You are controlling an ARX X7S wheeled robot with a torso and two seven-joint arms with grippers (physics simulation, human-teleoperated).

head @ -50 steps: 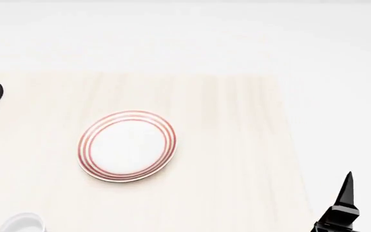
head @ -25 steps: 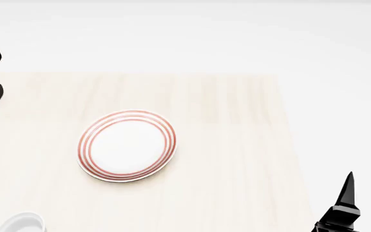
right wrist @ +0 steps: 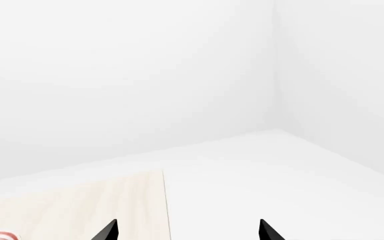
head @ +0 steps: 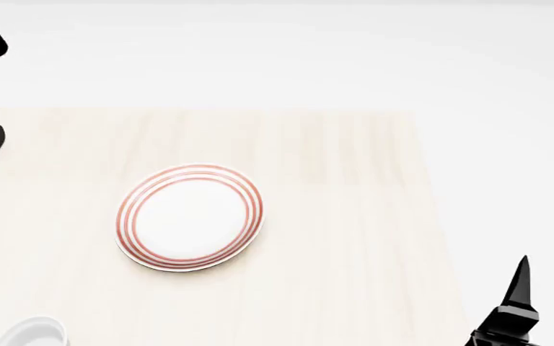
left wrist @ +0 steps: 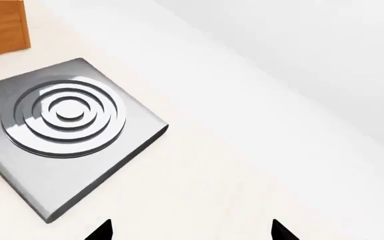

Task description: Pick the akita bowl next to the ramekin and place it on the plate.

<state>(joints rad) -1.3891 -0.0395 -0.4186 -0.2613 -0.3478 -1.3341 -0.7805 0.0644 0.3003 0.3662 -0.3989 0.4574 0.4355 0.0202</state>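
plate (head: 190, 218) bare on surface (head: 354, 216) | ramekin (head: 32, 334) near, toward robot | left hand (left wrist: 192, 231) spread, empty | right hand (right wrist: 188, 231) spread, empty

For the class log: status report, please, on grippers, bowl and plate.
Left gripper open, empty. Right gripper open, empty. Patterned bowl not in view. Plate bare, nothing on it.

I look for words, numbers, labels and signs, and I find none to read. The plate (head: 190, 217) has only thin red rings around its rim, no letters. The grey metal square (left wrist: 62, 137) at the left edge of the table (head: 354, 216) has raised round rings on it, but nothing written. The bare table top carries no marks or stickers either.
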